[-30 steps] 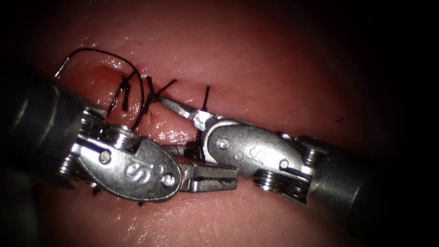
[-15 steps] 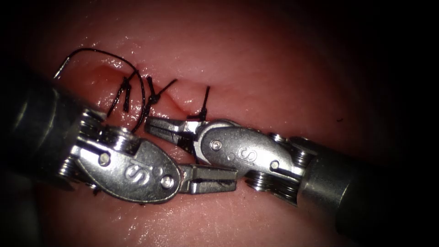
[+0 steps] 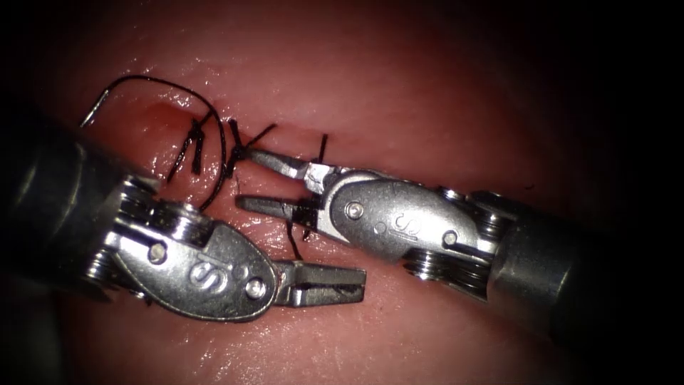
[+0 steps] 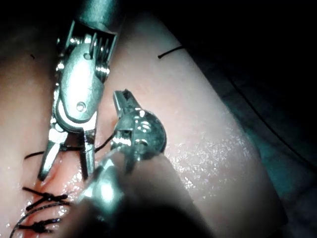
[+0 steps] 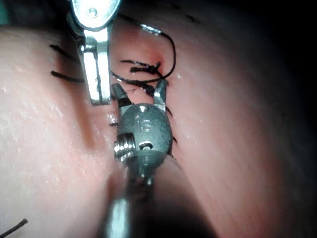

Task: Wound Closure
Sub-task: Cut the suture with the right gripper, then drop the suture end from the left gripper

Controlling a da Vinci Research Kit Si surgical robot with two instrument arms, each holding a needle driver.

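Note:
The tissue (image 3: 399,93) carries a cut closed by dark stitches (image 3: 196,142), with a knot (image 3: 239,151) and its short ends in the middle. My right tool (image 3: 251,180) comes in from the right with its jaws open; the upper jaw's tip touches the knot and the lower jaw lies just below it. A thread piece (image 3: 292,239) hangs under the lower jaw. My left tool (image 3: 324,283) lies below, jaws shut, and they hold the end of a dark thread. The left wrist view has the right tool (image 4: 67,166) open over the stitches (image 4: 42,203). Its own wrist view shows the right tool (image 5: 138,91) spread at the knot (image 5: 143,67).
A long thread loop (image 3: 153,80) arcs from the left tool's shaft over the left stitches and down to the left tool's wrist. Red fluid (image 3: 160,110) wets the cut's left end. Another stitch (image 3: 322,148) stands right of the knot. A loose thread end (image 4: 171,50) lies on the tissue.
The right tool's open jaws shut and dropped below the knot, then returned and opened with the upper tip at the knot. The left tool sank slightly.

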